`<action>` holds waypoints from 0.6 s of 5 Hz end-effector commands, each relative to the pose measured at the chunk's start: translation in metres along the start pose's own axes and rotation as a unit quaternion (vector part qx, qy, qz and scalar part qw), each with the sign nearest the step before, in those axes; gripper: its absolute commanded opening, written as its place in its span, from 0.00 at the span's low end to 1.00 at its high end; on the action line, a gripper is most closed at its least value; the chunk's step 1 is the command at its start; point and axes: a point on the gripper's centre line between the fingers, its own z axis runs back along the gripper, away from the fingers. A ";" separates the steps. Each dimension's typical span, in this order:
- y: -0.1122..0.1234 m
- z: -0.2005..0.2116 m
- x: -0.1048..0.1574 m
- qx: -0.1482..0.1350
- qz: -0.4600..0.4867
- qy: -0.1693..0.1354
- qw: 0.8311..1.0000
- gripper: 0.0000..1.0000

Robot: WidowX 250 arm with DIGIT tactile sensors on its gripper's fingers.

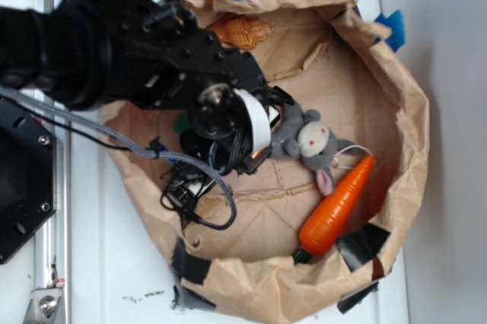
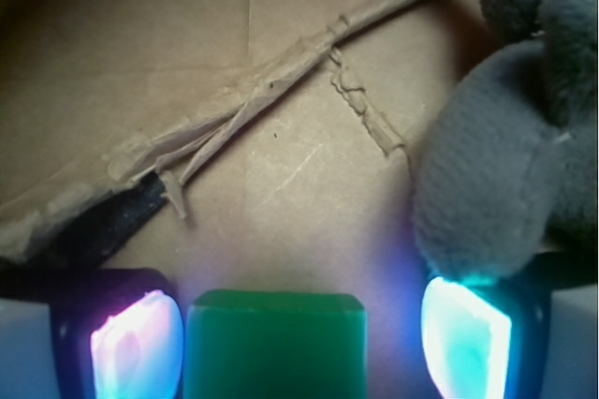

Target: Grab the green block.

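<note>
The green block (image 2: 276,347) lies flat on the brown paper, its near end showing between my two fingers in the wrist view. My gripper (image 2: 299,338) is open and straddles it. The left pad (image 2: 136,343) sits almost against the block's side, and the right pad (image 2: 465,332) stands a clear gap away. In the exterior view the black arm (image 1: 152,58) covers the gripper and nearly all of the block; only a dark green sliver (image 1: 180,122) peeks out at its left.
A grey plush toy (image 1: 308,140) (image 2: 487,184) lies just right of the right finger. An orange carrot (image 1: 338,206) lies beyond it. A tan toy (image 1: 240,31) rests at the back. The crumpled paper wall (image 1: 415,119) rings everything, and cables (image 1: 202,187) hang below the arm.
</note>
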 end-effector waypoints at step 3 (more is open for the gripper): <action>-0.003 0.019 -0.004 0.028 -0.008 -0.010 1.000 0.00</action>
